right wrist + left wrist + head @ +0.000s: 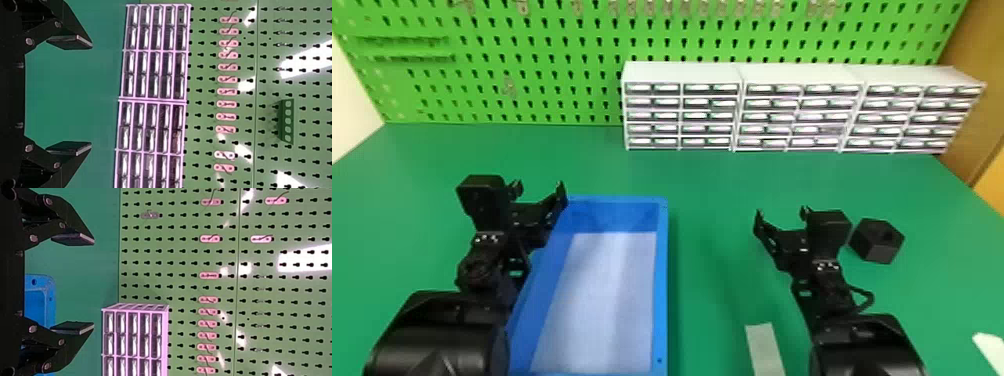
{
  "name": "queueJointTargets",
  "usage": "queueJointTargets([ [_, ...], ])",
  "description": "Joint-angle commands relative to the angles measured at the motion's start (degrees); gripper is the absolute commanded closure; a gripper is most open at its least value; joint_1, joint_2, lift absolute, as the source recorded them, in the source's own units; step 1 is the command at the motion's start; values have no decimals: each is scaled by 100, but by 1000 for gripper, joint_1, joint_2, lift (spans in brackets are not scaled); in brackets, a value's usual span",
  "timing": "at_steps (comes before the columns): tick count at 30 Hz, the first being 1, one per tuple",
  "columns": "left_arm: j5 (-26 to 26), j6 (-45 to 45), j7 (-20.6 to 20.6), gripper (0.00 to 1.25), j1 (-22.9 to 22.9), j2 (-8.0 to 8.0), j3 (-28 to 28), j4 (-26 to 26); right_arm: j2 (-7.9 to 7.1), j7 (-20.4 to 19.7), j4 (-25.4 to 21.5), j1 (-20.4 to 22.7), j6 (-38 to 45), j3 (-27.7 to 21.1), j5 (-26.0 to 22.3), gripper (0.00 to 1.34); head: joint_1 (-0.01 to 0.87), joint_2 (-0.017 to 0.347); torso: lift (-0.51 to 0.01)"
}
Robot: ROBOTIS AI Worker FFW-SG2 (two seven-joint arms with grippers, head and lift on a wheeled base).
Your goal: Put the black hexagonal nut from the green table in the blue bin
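1. Gripper on the left arm (538, 187): fingers spread wide, empty, above the left edge of the blue bin (659, 280) in the head view.
2. Gripper on the right arm (782, 215): also wide open and empty.
3. Black hexagonal nut (877, 241): on the green table (712, 190), to the right of that gripper.

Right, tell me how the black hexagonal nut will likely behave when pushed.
The black hexagonal nut looks stiff, judging by its straight, crisp edges. Its flat faces and chunky shape suggest it would slide on the green table rather than roll freely. The hole probably makes it lighter than a solid block, though its material can't be told.
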Motion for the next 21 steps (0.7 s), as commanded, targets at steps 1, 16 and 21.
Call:
queueJointTargets([
  [1, 13, -7, 3, 486, -7, -2, -4, 7, 5, 3, 0, -7, 0, 0, 3, 372, 686, 51, -96],
  [16, 21, -7, 3, 486, -33, -2, -21, 7, 5, -5, 0, -16, 0, 0, 3, 372, 686, 51, -96],
  [21, 21, -7, 3, 486, -33, -2, -21, 7, 5, 3, 0, -16, 0, 9, 3, 372, 686, 51, -96],
])
